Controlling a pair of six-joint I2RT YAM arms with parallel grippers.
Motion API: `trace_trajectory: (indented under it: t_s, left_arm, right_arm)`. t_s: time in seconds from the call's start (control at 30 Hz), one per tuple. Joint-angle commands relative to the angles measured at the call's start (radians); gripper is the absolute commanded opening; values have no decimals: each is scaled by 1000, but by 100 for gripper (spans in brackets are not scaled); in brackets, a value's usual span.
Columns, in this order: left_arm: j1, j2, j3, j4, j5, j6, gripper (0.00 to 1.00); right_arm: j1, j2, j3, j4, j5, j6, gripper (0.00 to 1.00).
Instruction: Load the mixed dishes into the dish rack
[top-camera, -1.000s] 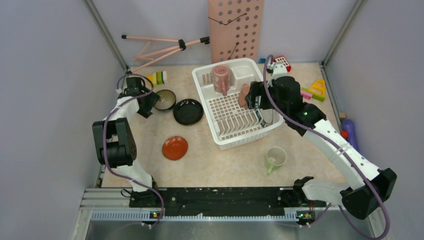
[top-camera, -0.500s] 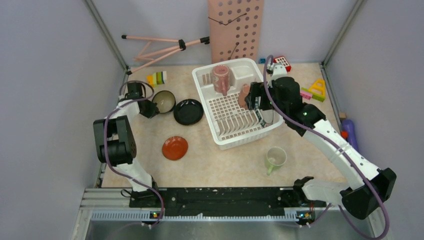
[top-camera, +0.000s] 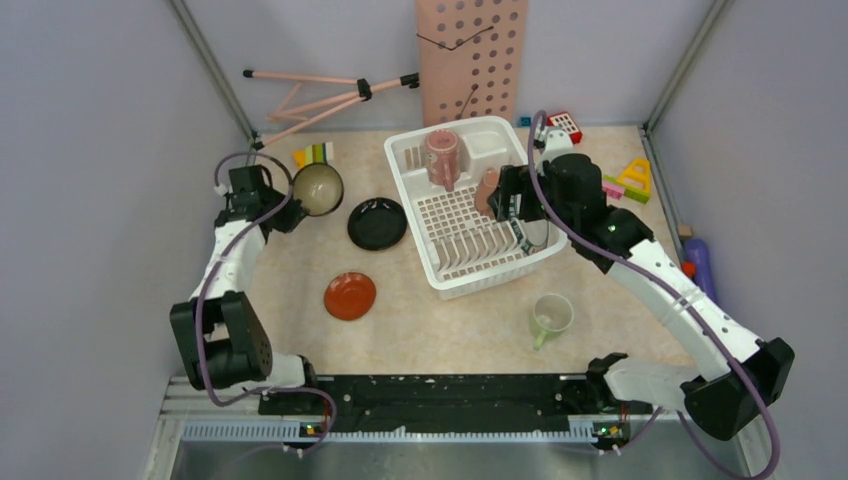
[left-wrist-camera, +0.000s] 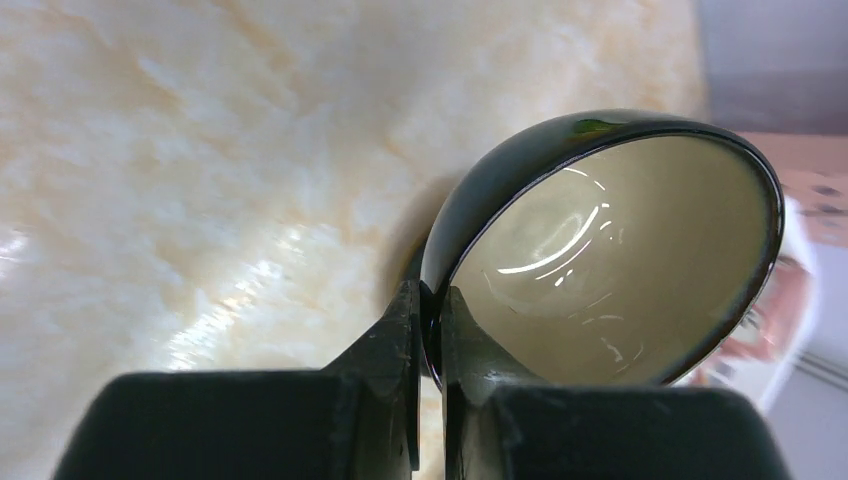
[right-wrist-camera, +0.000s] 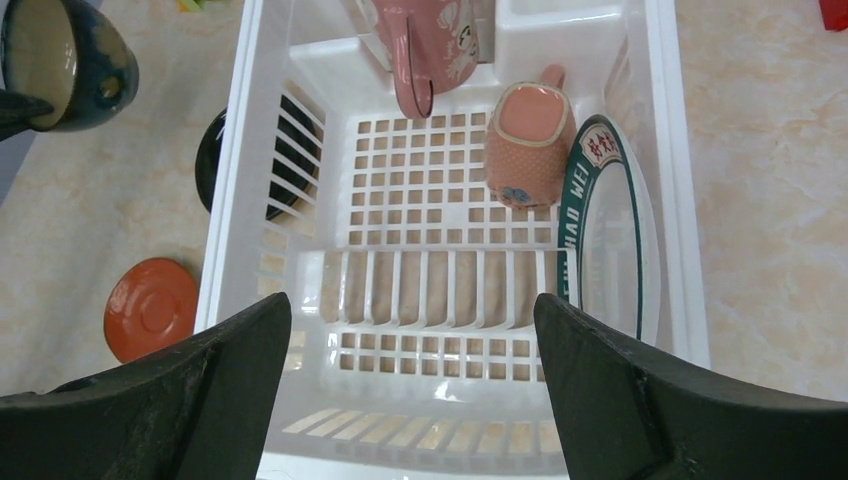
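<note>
My left gripper (left-wrist-camera: 430, 300) is shut on the rim of the bowl (left-wrist-camera: 610, 260), dark outside and cream inside, which hangs tilted above the table at the far left (top-camera: 318, 189). My right gripper (right-wrist-camera: 410, 310) stands open and empty over the white dish rack (right-wrist-camera: 232, 200). In the rack lie a pink mug (right-wrist-camera: 425, 45), a small cup (right-wrist-camera: 530, 140) and a plate with a lettered rim (right-wrist-camera: 610, 240). On the table are a black plate (top-camera: 377, 223) beside the rack, an orange-red saucer (top-camera: 350, 296) and a pale green mug (top-camera: 551, 316).
A pink pegboard (top-camera: 471, 55) leans on the back wall with a pink tripod (top-camera: 320, 95) lying to its left. Toy blocks (top-camera: 315, 155) sit behind the bowl, more blocks (top-camera: 630, 180) lie right of the rack, and a purple bottle (top-camera: 700, 262) rests by the right wall.
My left gripper has shut on the bowl's rim and lifted it off the table, tilting it and drawing back toward the left. The right arm has stayed still.
</note>
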Motion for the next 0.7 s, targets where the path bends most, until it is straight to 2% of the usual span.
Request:
trace_trajectory:
  t_s: [0.0, 0.17, 0.27, 0.4, 0.57, 0.67]
  left_arm:
    - [-6, -157, -52, 191, 221, -83, 0]
    - [-47, -294, -144, 338, 370, -216, 0]
    - [-106, -364, -136, 341, 380, -232, 0]
    - [-247, -415, -106, 363, 369, -248, 0]
    - [-386, -425, -92, 443, 386, -244, 0]
    - [-415, -422, -121, 538, 443, -248, 0]
  right_arm:
    - [-10, -39, 23, 27, -91, -31, 90]
    - [-11, -52, 22, 86, -215, -22, 92]
    - [-11, -79, -20, 165, -266, -26, 92]
    - [-11, -147, -104, 268, -261, -10, 94]
    - [-11, -184, -75, 222, -340, -60, 97]
    - [-11, -215, -88, 232, -388, -75, 98]
